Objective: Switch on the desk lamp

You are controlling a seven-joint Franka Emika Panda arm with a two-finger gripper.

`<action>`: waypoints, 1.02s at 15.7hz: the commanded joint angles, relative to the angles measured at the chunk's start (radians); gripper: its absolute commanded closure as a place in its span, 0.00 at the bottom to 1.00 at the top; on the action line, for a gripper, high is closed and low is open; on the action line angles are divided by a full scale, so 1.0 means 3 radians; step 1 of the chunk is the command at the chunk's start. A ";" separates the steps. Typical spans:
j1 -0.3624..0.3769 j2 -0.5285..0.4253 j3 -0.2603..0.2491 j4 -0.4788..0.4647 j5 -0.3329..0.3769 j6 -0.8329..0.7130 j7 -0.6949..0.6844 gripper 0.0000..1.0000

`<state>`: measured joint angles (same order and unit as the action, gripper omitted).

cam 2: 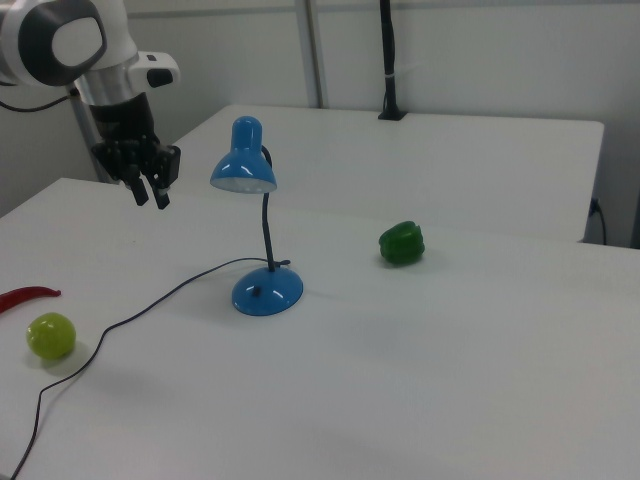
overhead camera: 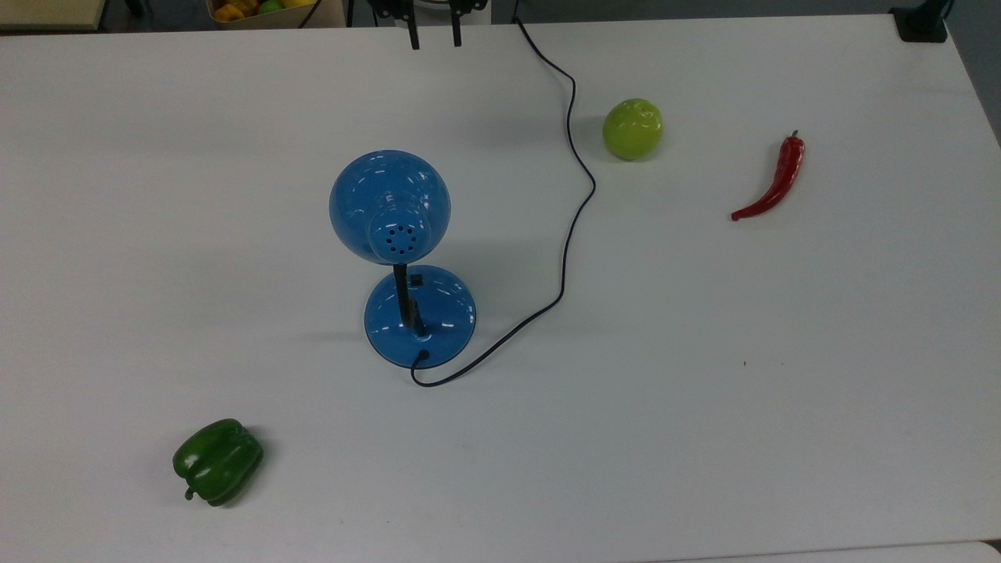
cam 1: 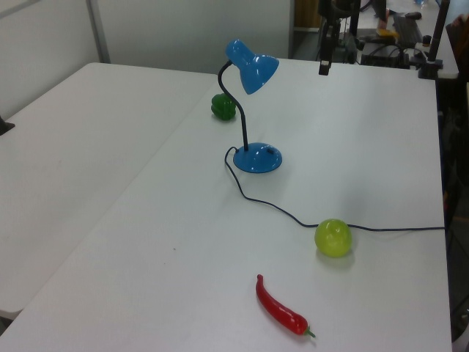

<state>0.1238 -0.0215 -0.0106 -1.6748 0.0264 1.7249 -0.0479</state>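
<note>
While the glossy blue desk lamp point(overhead camera: 399, 258) with its domed shade and round base stands near the middle of the white table point(overhead camera: 782, 352), we see the black two-finger gripper point(overhead camera: 434, 35) hanging above the table's far edge in the top view, fingers parted, holding nothing, well apart from the lamp.

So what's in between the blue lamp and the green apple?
In the top view, the lamp's black cord snakes across the white table between the desk lamp and the green apple. Nothing else lies there.
</note>
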 commanded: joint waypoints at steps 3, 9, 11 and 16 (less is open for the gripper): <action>0.0017 -0.0031 -0.0026 -0.0078 0.0091 0.0028 -0.0213 0.85; 0.0027 -0.0026 -0.0026 -0.0134 0.0091 0.0033 -0.0214 1.00; 0.0027 -0.0010 -0.0026 -0.0185 0.0086 0.0069 -0.0214 1.00; 0.0007 0.0010 -0.0031 -0.0384 0.0076 0.0335 -0.0219 1.00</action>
<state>0.1234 -0.0106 -0.0106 -1.7345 0.0329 1.7660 -0.0886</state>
